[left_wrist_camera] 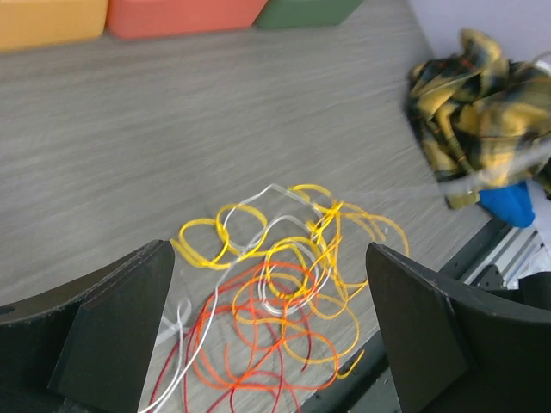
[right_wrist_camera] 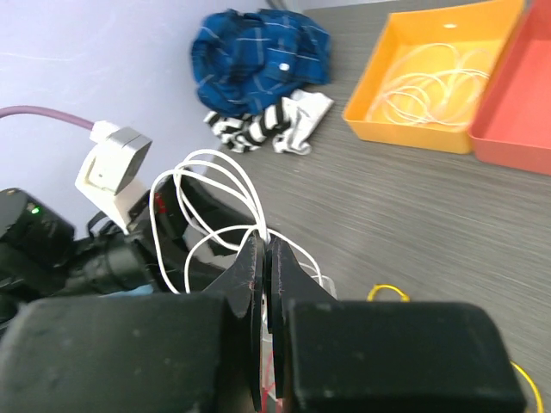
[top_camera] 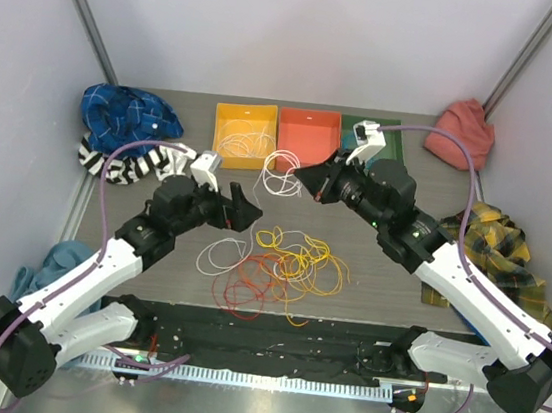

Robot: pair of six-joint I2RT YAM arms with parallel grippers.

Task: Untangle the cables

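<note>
The right tool (right_wrist_camera: 265, 249) is clenched on a white cable (right_wrist_camera: 207, 154) whose loops hang above the desk (left_wrist_camera: 172, 129), while the left tool (left_wrist_camera: 267, 258), released wide, hovers over the yellow, orange and red cables (left_wrist_camera: 284, 284) tangled near the desk's front edge.

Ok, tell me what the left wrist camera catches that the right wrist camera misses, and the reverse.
Left wrist only: the open left hand framing the main cable tangle, the plaid cloth and the green bin. Right wrist only: the right hand shut on a white cable, the blue cloth, and white loops lying in the yellow bin. Both: the yellow bin, the red bin, the table and some yellow cable.
</note>
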